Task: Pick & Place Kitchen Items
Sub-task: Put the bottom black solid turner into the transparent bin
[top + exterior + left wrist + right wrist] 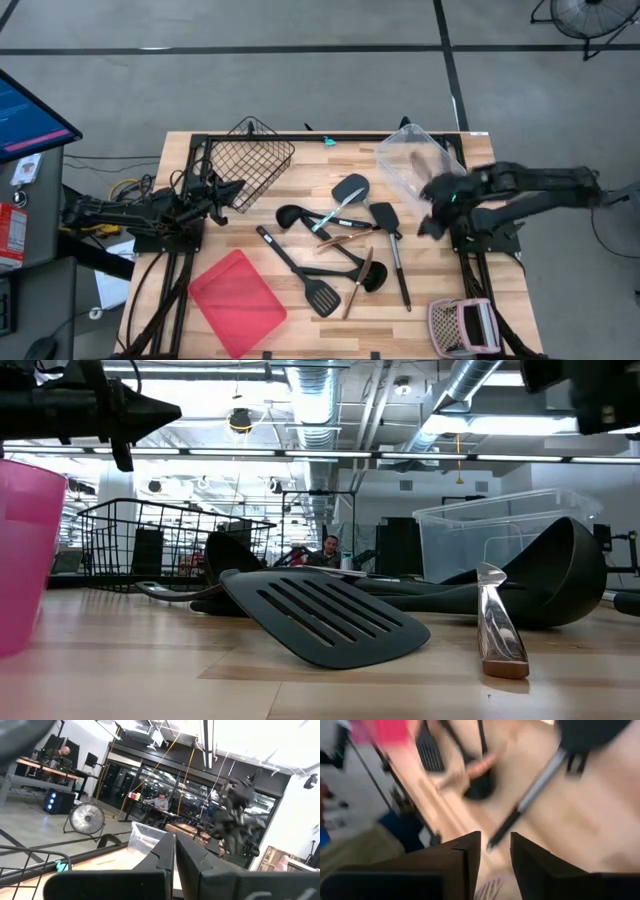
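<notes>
I have the right gripper (432, 222) hanging at the right side of the table, beside the clear bin (418, 160), its fingers (465, 855) parted by a narrow gap with nothing between them. The utensils (335, 250) lie loose in a pile at the table's middle, on the gripper's inner side, with none in the basket (252, 160) or on the red tray (237, 292) so far. Nearest to it is the black spatula (393, 240), blade toward the far edge and handle running down toward the near edge, so its long axis lies roughly along the table's depth and crosswise to a reach in from the right. In the right wrist view that handle (530, 797) slants away just ahead of the fingers, not yet between them. I judge the right arm the one to take it: the gripper should come inward a little, turn to straddle the handle and drop onto it. The left gripper (222, 193) waits at the left side, against the basket's near corner, farther from the pile; its fingers (165, 855) look nearly closed and empty.
</notes>
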Available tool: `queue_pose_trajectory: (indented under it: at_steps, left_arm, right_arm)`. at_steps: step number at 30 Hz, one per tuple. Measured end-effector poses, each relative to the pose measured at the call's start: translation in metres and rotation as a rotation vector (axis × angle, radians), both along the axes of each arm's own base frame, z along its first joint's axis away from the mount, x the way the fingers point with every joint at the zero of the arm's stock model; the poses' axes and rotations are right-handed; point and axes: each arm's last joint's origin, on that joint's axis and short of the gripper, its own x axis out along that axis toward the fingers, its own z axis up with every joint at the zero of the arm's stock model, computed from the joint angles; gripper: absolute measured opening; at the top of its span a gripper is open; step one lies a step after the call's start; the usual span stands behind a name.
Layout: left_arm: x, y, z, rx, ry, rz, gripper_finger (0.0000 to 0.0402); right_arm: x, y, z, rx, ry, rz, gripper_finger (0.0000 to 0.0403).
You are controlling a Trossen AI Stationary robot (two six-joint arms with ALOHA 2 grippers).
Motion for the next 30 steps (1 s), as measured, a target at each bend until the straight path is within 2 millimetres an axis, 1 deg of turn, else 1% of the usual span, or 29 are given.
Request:
queue_pose_trajectory:
  at_steps: [3, 6, 9, 12, 15, 17, 22, 25, 27, 30]
  left_arm:
    - [0.000, 0.000, 0.001, 0.000, -0.013, 0.000, 0.0002]
    - [0.000, 0.000, 0.001, 0.000, -0.014, 0.000, 0.0002]
    - [0.000, 0.000, 0.001, 0.000, -0.014, 0.000, 0.0002]
    - [0.000, 0.000, 0.002, 0.000, -0.016, 0.000, 0.0002]
    - [-0.001, 0.000, 0.002, 0.000, -0.019, 0.000, 0.0002]
    - [-0.001, 0.000, 0.002, 0.000, -0.021, 0.000, 0.0002]
    - [-0.001, 0.000, 0.002, 0.000, -0.022, 0.000, 0.0002]
    - [-0.001, 0.000, 0.002, 0.000, -0.023, 0.000, 0.0002]
    - [-0.001, 0.000, 0.002, 0.000, -0.023, 0.000, 0.0002]
    - [-0.001, 0.000, 0.002, 0.000, -0.024, 0.000, 0.0002]
  right_arm:
    - [0.003, 0.025, -0.006, 0.036, 0.091, 0.011, 0.0085]
    - [0.002, 0.048, -0.012, -0.006, 0.154, -0.067, 0.0076]
    - [-0.001, 0.065, -0.020, -0.079, 0.189, -0.156, 0.0076]
    - [-0.003, 0.076, -0.031, -0.156, 0.277, -0.199, 0.0087]
    - [0.001, 0.083, -0.045, -0.244, 0.363, -0.228, 0.0109]
    - [0.005, 0.086, -0.055, -0.292, 0.412, -0.239, 0.0132]
    - [0.021, 0.090, -0.081, -0.377, 0.511, -0.276, 0.0210]
    - [0.033, 0.090, -0.093, -0.389, 0.528, -0.279, 0.0249]
    - [0.042, 0.090, -0.100, -0.385, 0.519, -0.271, 0.0262]
    - [0.057, 0.088, -0.110, -0.399, 0.497, -0.249, 0.0266]
